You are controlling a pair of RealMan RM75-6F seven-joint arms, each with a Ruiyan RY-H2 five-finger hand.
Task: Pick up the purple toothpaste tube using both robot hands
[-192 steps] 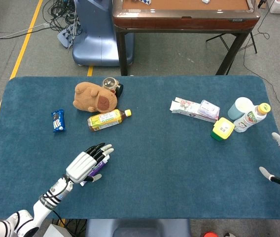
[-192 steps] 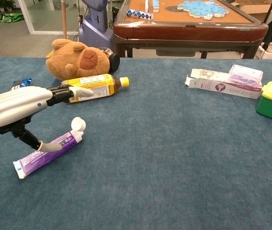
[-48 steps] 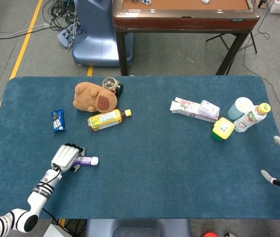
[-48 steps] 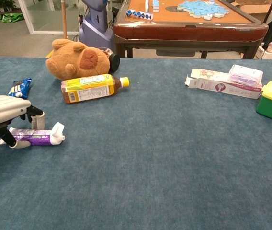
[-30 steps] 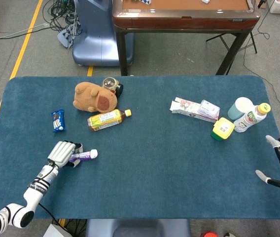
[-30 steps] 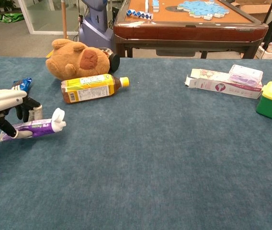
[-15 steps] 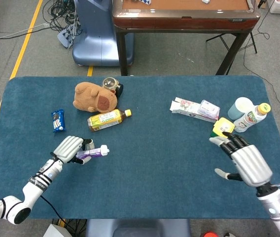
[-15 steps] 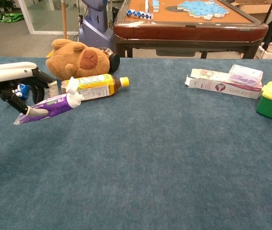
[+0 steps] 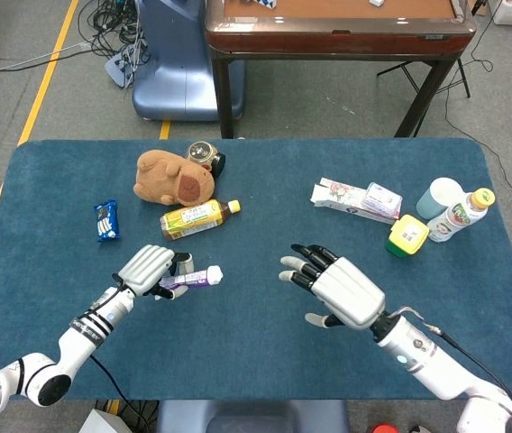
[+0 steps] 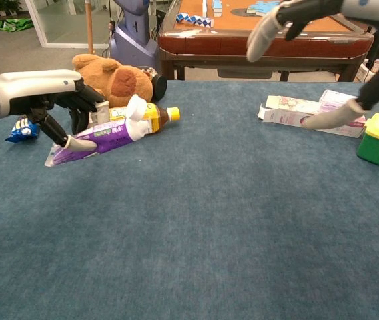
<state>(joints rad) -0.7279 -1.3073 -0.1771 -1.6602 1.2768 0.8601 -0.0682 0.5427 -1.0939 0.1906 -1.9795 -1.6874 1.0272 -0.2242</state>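
We are holding the purple toothpaste tube (image 10: 99, 139) pinched in our left robot hand (image 9: 145, 270), lifted off the desk (image 9: 265, 352) left of its centre, cap toward the middle for a handover. Our right robot hand (image 9: 342, 290) is hovering empty, fingers spread, well apart from the tube.

Tabletop (image 9: 265, 361) layout: far left, plush toy (image 9: 173, 177) with bottle (image 9: 197, 217) just near of it and snack packet (image 9: 105, 220) further left. Left hand (image 9: 145, 269) holds the toothpaste tube (image 9: 188, 279) near the bottle. Right hand (image 9: 339, 289) lies centre-right. Carton (image 9: 355, 199), lidded container (image 9: 406, 235) and cup (image 9: 438, 198) sit far right.
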